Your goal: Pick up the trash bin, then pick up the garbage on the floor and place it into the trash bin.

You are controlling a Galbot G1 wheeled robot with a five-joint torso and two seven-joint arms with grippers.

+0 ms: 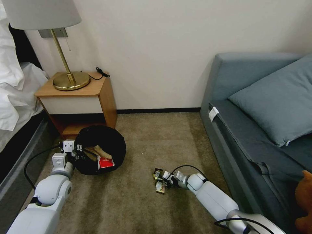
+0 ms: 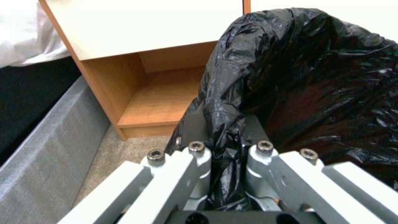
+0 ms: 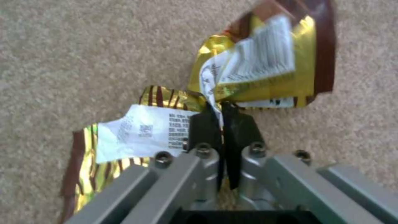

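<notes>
The trash bin, round and lined with a crinkled black bag, hangs above the carpet by the nightstand. My left gripper is shut on its rim, the bag pinched between the fingers. Inside lie crumpled brown paper and a red-and-white snack packet. In the middle of the floor my right gripper is shut on a piece of garbage, a gold-and-brown bar wrapper. The right wrist view has the wrapper clamped between the black pads, close to the carpet.
A wooden nightstand with a brass lamp stands just behind the bin. The bed frame runs along the left, a blue-grey sofa along the right. Open carpet lies between them.
</notes>
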